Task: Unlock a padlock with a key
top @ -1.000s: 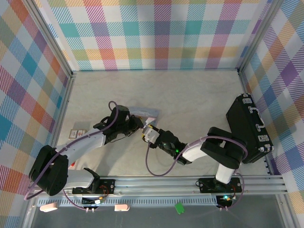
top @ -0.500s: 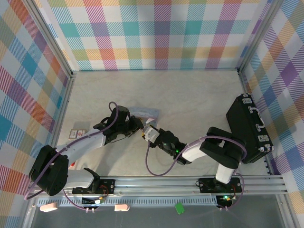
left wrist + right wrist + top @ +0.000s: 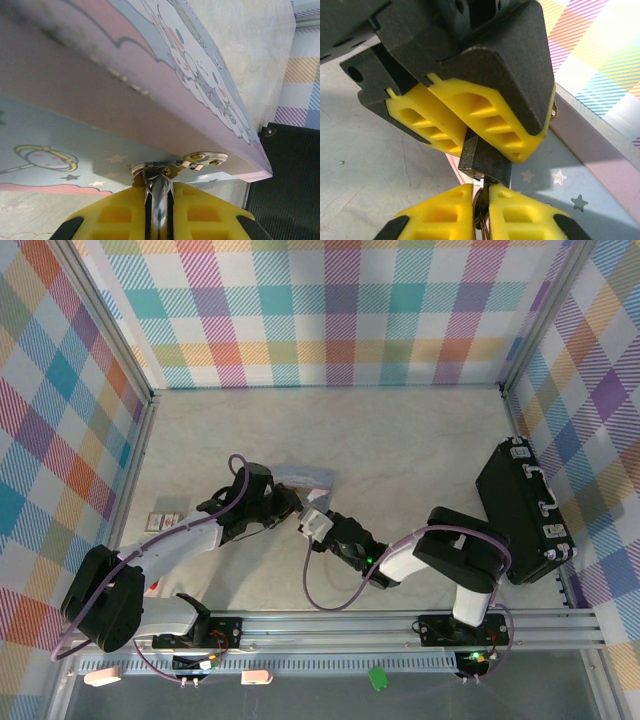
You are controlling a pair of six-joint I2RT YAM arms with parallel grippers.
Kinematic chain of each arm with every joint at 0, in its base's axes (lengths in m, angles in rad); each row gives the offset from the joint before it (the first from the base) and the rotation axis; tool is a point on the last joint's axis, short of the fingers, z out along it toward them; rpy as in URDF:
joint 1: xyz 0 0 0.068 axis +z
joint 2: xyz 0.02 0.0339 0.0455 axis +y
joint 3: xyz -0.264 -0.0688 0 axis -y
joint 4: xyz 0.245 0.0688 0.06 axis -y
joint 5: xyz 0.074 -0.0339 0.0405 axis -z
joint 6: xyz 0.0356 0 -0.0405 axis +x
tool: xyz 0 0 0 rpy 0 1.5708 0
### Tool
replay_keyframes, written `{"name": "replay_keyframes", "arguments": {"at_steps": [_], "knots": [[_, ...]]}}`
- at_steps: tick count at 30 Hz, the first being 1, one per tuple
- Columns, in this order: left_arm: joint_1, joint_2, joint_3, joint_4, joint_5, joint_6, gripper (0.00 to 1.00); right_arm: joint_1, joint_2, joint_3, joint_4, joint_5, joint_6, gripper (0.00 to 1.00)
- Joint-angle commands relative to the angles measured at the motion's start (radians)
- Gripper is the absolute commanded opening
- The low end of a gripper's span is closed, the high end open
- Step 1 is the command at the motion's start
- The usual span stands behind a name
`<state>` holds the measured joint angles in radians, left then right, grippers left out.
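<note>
Your left gripper was closed on the padlock. In the right wrist view its two yellow fingers pressed the dark body from both sides, and the lower end of the body stuck out under them. In the left wrist view a pale metal part sat between the same fingers. I could not tell if it was the shackle.

Your right gripper was just under the padlock. Its fingers were almost together, and the key was clamped in the narrow gap between them. The key pointed up at the bottom of the padlock and its tip reached the body. I could not tell whether it was already in the keyhole, because that place was in shadow.

In the top view the two grippers met near the middle of the table, just at the near side of the tin. So the padlock was close beside the tin, next to its pale-blue face with stars. A small metal clasp stuck out from the edge of the tin, just beside the left fingers. The black case stood well apart, at the right wall.
</note>
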<state>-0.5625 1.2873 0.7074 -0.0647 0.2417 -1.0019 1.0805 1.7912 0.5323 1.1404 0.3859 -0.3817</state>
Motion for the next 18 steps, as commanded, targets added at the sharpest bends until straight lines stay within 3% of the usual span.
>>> {"name": "replay_keyframes", "arguments": {"at_steps": [1, 7, 10, 12, 15, 18], "knots": [[-0.014, -0.008, -0.005, 0.048, 0.011, -0.007, 0.00, 0.005, 0.014, 0.024, 0.025, 0.020, 0.025, 0.10], [-0.027, 0.002, -0.007, 0.058, 0.003, -0.006, 0.00, -0.002, -0.037, 0.034, -0.059, 0.003, 0.208, 0.02], [-0.036, 0.023, -0.018, 0.097, 0.003, 0.000, 0.00, -0.055, -0.138, 0.035, -0.224, -0.164, 0.569, 0.00], [-0.043, 0.043, -0.031, 0.147, 0.009, 0.005, 0.00, -0.068, -0.158, 0.024, -0.228, -0.271, 0.807, 0.00], [-0.058, 0.080, -0.025, 0.174, 0.005, 0.029, 0.00, -0.067, -0.129, -0.004, -0.133, -0.353, 1.010, 0.00], [-0.068, 0.116, -0.016, 0.195, -0.001, 0.039, 0.00, -0.066, -0.116, -0.012, -0.110, -0.380, 1.044, 0.00]]}}
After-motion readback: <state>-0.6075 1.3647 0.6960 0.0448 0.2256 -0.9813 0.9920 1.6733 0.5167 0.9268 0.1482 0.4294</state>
